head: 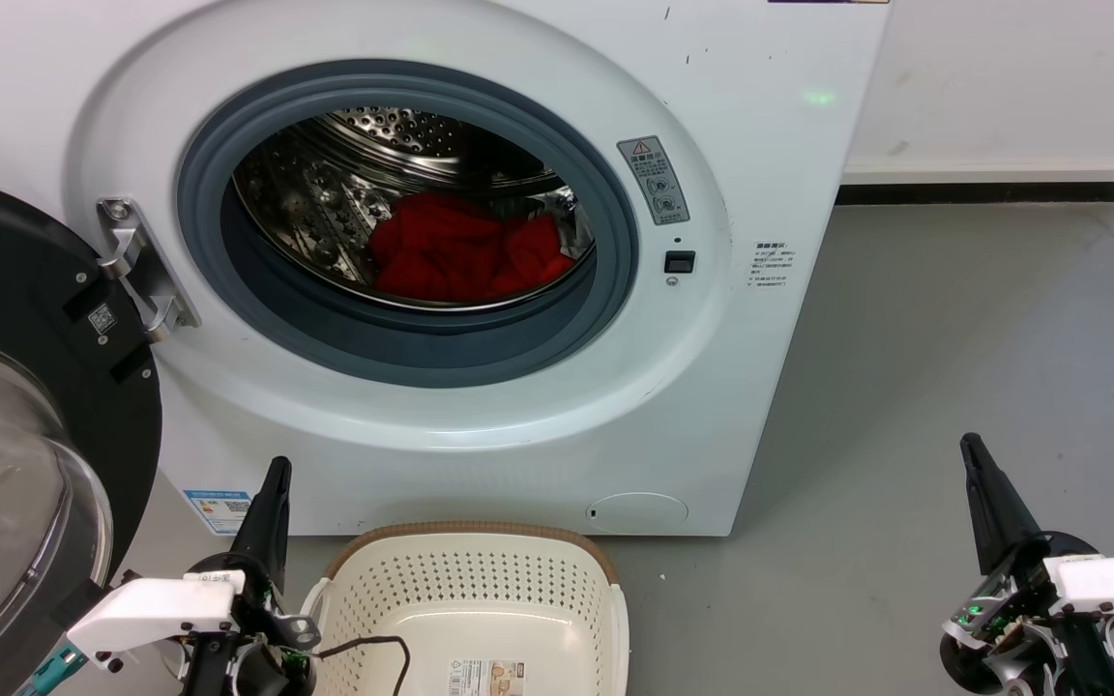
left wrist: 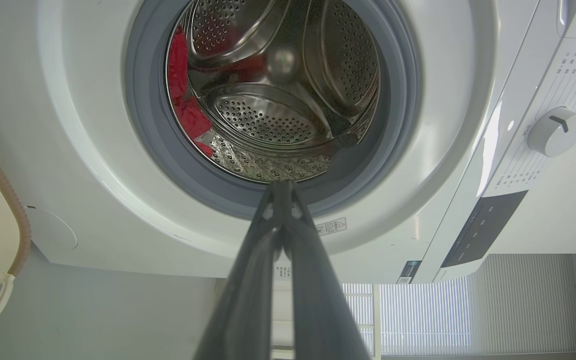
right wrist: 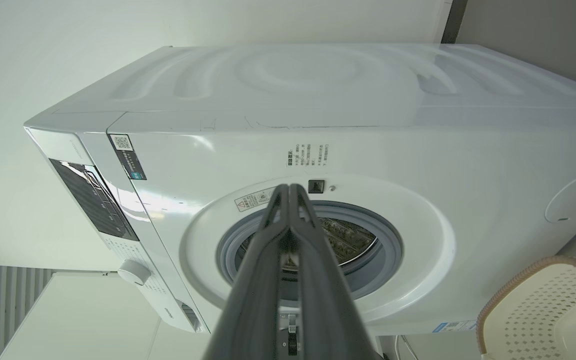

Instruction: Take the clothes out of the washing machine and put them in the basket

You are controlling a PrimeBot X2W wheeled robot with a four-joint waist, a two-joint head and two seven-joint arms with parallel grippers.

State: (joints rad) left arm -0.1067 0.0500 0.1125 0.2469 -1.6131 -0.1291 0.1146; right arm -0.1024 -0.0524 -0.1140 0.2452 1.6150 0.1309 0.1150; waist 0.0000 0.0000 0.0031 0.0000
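The white washing machine (head: 480,406) stands with its black-framed door (head: 25,416) swung open to the left. Red clothes (head: 465,253) lie bunched at the bottom of the steel drum (head: 344,184); a strip of the clothes (left wrist: 184,110) shows at the drum's left in the left wrist view. The cream basket (head: 480,604) sits on the floor right below the porthole, nothing in it but a label. My left gripper (head: 275,474) is shut and holds nothing, just left of the basket. My right gripper (head: 971,447) is shut too, low at the right, well clear of the machine.
Grey floor (head: 953,367) stretches to the right of the washer up to a white wall with a dark skirting strip (head: 982,191). The open door juts out at the left beside my left arm. A thin black cable (head: 373,646) drapes over the basket's left side.
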